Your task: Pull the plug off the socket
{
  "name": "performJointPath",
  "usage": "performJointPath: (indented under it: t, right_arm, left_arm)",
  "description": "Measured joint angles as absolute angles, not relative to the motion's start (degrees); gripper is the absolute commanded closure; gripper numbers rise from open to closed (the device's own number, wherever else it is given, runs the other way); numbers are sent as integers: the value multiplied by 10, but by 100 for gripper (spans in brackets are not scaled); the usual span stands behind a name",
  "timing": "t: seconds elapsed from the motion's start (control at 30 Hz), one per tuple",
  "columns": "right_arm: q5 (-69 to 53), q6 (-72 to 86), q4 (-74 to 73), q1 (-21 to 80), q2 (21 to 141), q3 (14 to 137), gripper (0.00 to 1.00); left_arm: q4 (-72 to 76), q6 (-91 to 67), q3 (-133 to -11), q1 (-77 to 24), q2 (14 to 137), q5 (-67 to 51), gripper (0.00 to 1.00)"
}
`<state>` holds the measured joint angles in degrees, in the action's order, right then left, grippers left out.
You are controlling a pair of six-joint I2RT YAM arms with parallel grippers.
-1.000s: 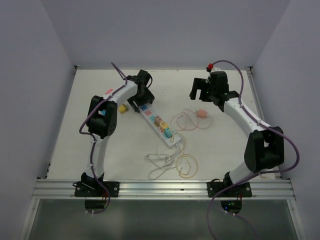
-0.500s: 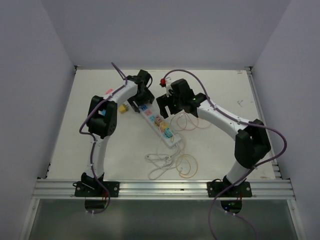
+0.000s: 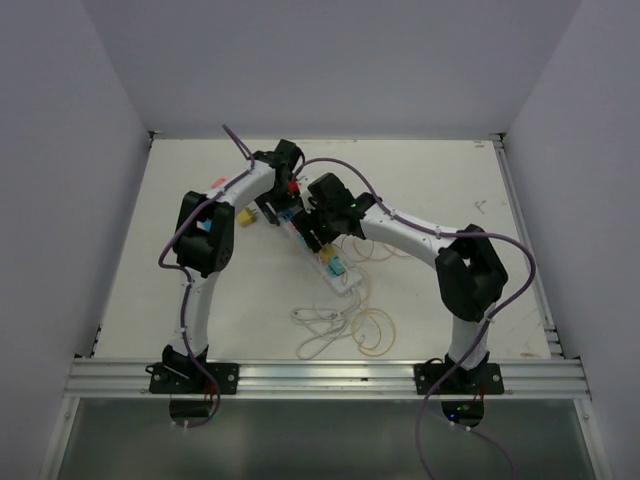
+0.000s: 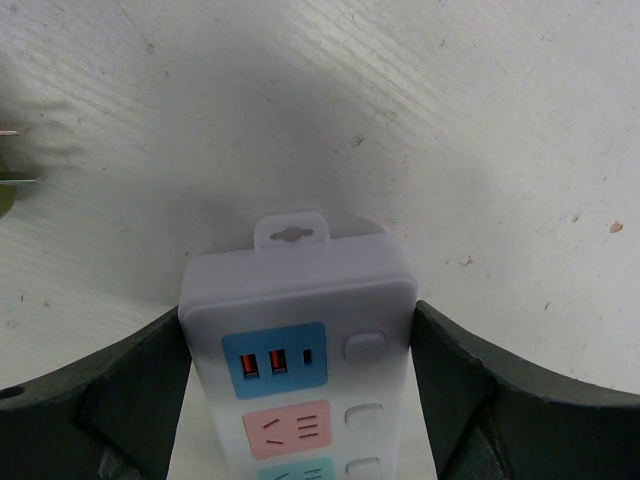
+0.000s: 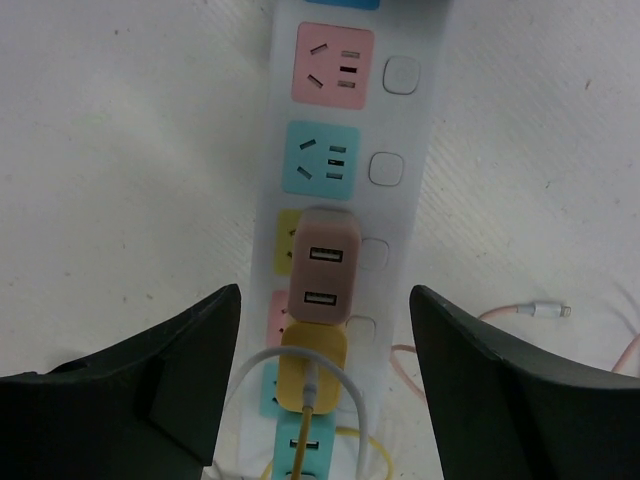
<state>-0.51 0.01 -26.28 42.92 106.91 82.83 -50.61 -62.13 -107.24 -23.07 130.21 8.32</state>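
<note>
Right hand [image 5: 325, 295] hangs over the middle of the socket [image 5: 400, 130] with its fingers [image 5: 170, 370] spread, one on either side of the long white strip and neither touching it. Directly between them stands a pink plug [image 5: 322, 268] with two USB ports on its top, seated in a yellow outlet face. Just nearer the wrist than this plug sits a yellow plug [image 5: 313, 372], and nearer still a teal plug [image 5: 300, 445]. Beyond the fingertips a teal and a pink outlet face show their slots, each with a small switch beside it. At the strip's far end the left hand [image 4: 300, 310] has its fingers pressed against the two long sides, pinching the socket by the blue USB face and the hanging tab. The two hands are close together above the strip, which lies slantwise on the pale surface [image 3: 450, 190]. From the right hand toward the arms' bases, a white cord [image 3: 318, 320] and a thin orange cable [image 3: 378, 335] lie coiled.
</note>
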Motion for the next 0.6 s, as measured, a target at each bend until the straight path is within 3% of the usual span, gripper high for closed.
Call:
performJointPath:
  t: [0.33,0.47,0.6]
  right_arm:
    - [25,-4,-266,447,1119,852,48]
    - [35,-4,-265,449,1130,853,69]
    - [38,4,-262,450,1131,853,100]
  left_arm:
    - [-506,-621,-1072,-231,1302,83,100]
    - [-506,-621,-1072,-231,1302,83,100]
    - [-506,-621,-1072,-231,1302,83,100]
